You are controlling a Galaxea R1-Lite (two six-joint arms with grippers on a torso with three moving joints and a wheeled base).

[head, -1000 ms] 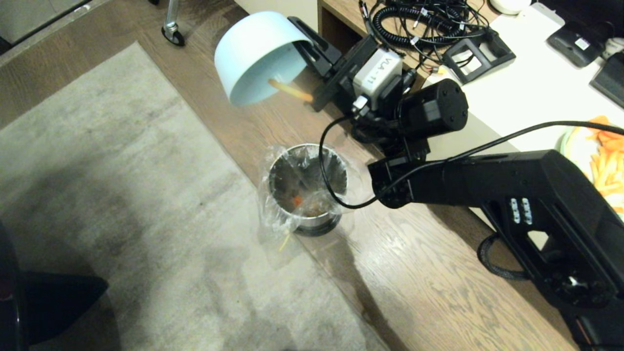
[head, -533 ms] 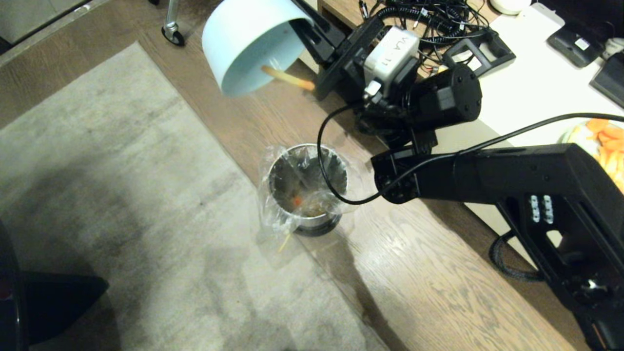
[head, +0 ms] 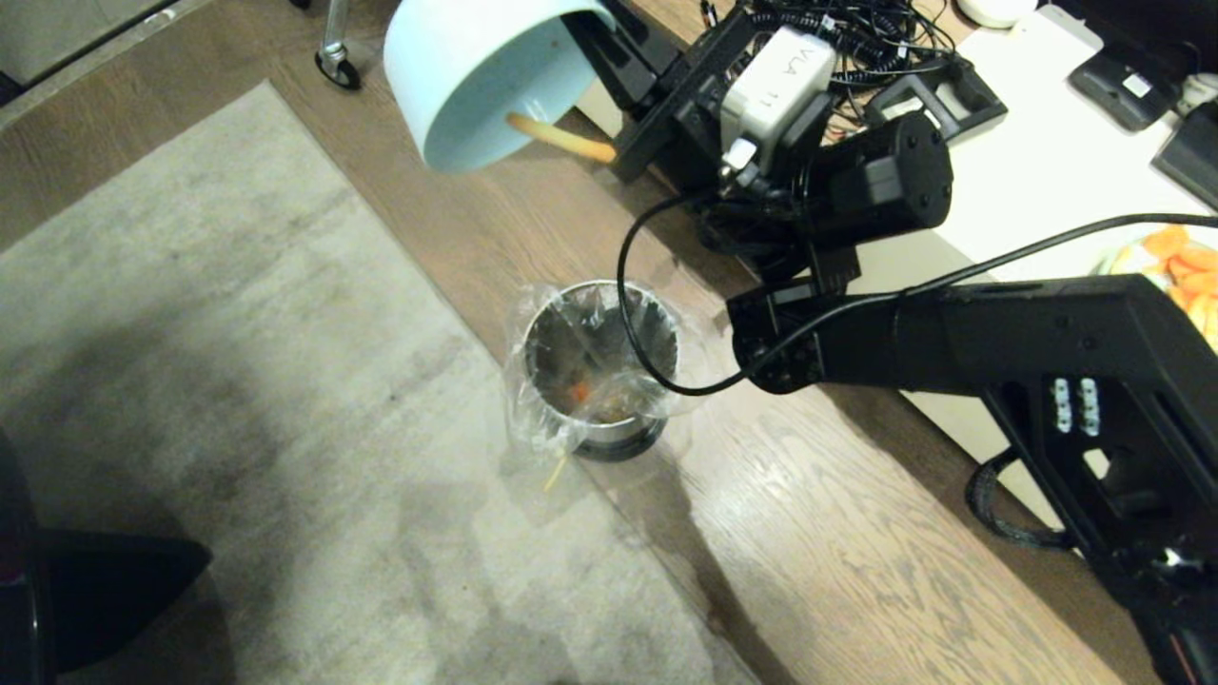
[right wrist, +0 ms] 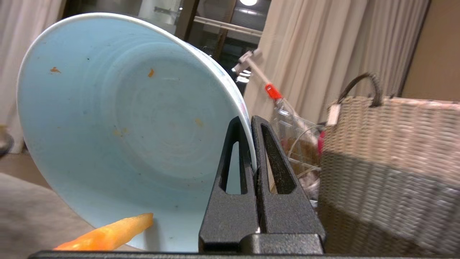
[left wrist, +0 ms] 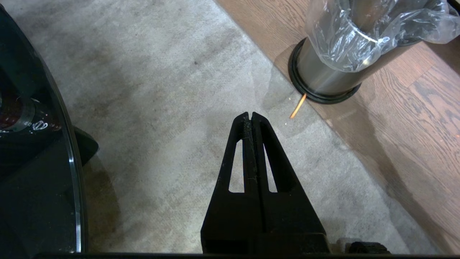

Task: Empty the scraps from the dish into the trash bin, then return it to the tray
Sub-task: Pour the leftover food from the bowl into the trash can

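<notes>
Fingers (right wrist: 267, 158) on tipped dish (head: 476, 76), mouth downward

I'm seeing the trash bin (head: 599, 366) standing on the floor at the rug's (head: 238, 400) right edge, scraps (head: 595, 395) lying inside. The dish (head: 476, 76) is hanging tilted, far behind it, the counter (head: 1037, 181) sitting far right.

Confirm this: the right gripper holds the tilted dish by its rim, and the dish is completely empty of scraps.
Not quite. The right gripper does hold the tilted dish by its rim, but the dish is not empty: one orange carrot stick still lies at its lower edge, seen in the right wrist view and also in the head view.
</notes>
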